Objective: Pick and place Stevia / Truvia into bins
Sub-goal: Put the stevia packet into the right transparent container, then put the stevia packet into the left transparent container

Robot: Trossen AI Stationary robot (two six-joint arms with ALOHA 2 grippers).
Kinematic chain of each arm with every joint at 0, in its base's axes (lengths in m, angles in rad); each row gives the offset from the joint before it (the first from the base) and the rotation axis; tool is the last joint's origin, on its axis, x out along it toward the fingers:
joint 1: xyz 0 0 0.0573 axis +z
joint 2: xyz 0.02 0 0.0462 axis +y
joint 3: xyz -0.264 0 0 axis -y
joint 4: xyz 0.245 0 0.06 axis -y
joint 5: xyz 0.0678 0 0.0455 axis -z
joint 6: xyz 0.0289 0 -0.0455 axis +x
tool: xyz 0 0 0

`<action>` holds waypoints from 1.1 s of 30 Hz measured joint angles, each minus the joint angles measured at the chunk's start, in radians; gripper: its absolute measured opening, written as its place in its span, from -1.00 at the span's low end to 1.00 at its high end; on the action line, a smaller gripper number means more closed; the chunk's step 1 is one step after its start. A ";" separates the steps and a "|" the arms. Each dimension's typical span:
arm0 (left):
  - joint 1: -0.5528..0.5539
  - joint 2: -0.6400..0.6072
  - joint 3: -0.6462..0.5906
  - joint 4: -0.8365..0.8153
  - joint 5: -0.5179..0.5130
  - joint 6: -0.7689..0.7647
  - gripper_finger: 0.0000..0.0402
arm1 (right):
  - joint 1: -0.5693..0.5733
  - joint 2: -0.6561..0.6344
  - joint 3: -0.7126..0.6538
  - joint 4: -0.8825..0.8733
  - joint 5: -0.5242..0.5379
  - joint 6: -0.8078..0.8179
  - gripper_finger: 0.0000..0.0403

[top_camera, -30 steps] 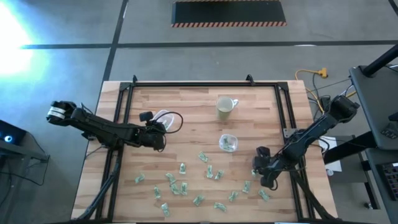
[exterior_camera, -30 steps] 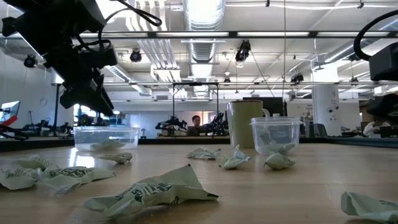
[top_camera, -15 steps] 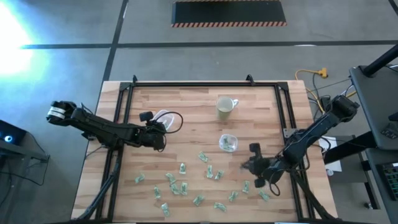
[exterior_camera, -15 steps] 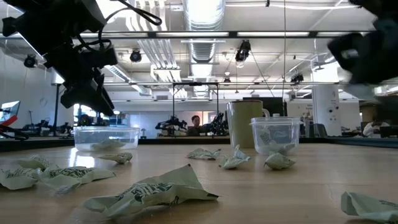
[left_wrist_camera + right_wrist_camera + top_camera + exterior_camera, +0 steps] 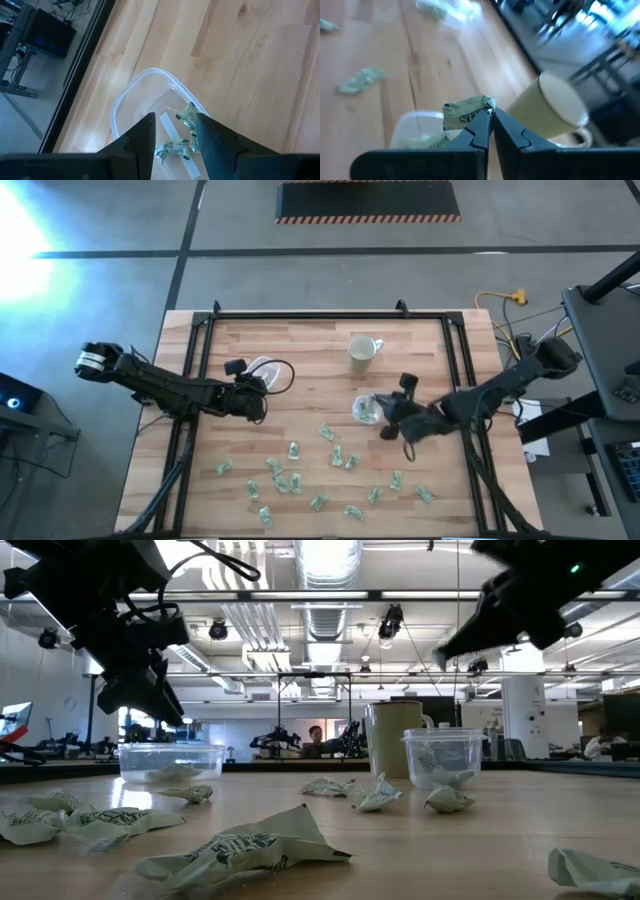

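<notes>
Green-and-white packet (image 5: 469,113) pinched in my right gripper (image 5: 490,121), jaws closed tight on it, just right of the small clear cup (image 5: 366,410) at mid frame in the high view. Pale mug (image 5: 361,353) above it. My left gripper (image 5: 174,131) hangs over the wide clear bin (image 5: 134,97) at left, jaws parted, holding nothing. Loose packets (image 5: 291,479) litter the lower counter (image 5: 300,350).

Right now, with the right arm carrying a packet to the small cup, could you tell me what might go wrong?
The right pincer pinches the packet only by one edge, so it could slip out early. The small clear cup is narrow, so a release slightly off centre may miss. The mug stands close behind and could be bumped.
</notes>
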 joint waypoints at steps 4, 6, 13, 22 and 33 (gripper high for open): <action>0.000 0.000 0.000 0.000 0.000 0.000 -0.38 | -0.102 0.000 -0.022 -0.003 -0.148 0.003 -0.94; -0.001 0.000 0.000 0.000 0.000 0.000 -0.38 | -0.128 0.000 -0.030 -0.001 -0.183 0.003 -0.94; -0.001 0.000 0.000 0.000 0.000 0.001 -0.38 | -0.133 0.000 -0.050 -0.001 -0.209 0.003 -0.94; 0.000 0.000 0.000 0.003 0.000 0.001 -0.38 | -0.132 0.002 -0.081 0.008 -0.238 0.002 -0.92; 0.000 0.000 0.000 0.010 0.000 0.001 -0.38 | -0.132 0.003 -0.099 0.041 -0.261 -0.005 -0.48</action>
